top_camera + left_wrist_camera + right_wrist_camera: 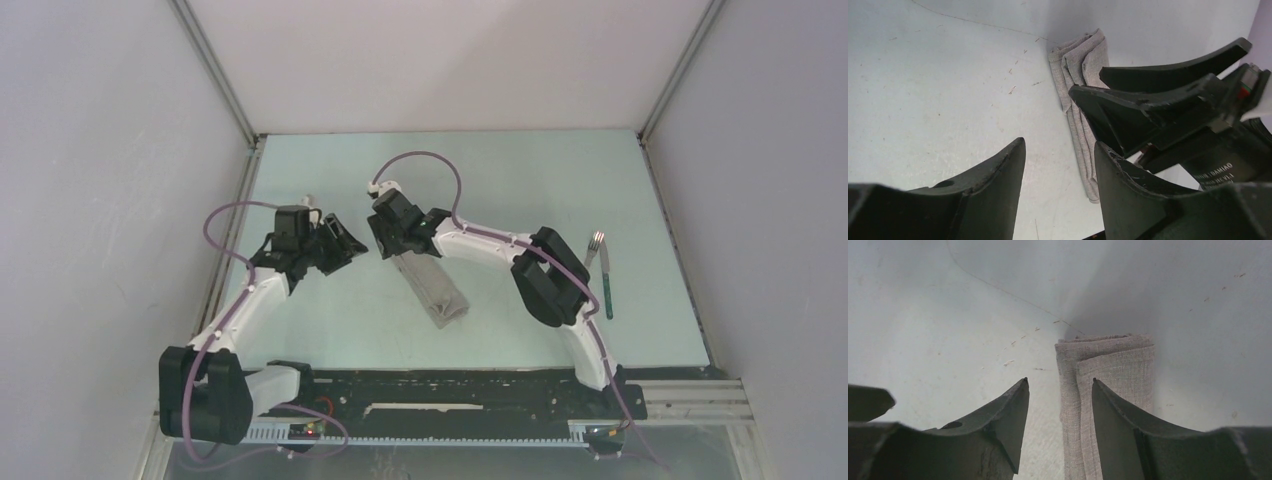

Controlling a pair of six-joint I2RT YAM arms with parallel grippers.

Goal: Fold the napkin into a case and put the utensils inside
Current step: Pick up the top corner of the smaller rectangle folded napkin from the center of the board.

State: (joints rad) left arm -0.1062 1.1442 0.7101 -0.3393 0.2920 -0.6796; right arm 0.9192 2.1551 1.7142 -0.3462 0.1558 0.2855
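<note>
The napkin (439,293) lies folded as a narrow taupe-grey case, running from mid-table toward the near right. My right gripper (392,248) hangs over its far end, open. In the right wrist view the gripper (1059,385) straddles the left long edge of the cloth (1113,365), and I cannot tell whether it touches. My left gripper (350,240) is open just left of the right one. In the left wrist view it (1058,150) has only bare table between its fingers, with the case (1079,95) lying beyond. One of the utensils, a knife (604,280) with a dark teal handle, lies at the far right.
The pale table (300,320) is walled by grey panels left, right and behind. The right arm's elbow (548,280) stands between the case and the fork. The right gripper's fingers (1148,85) fill the right side of the left wrist view, close to my left gripper.
</note>
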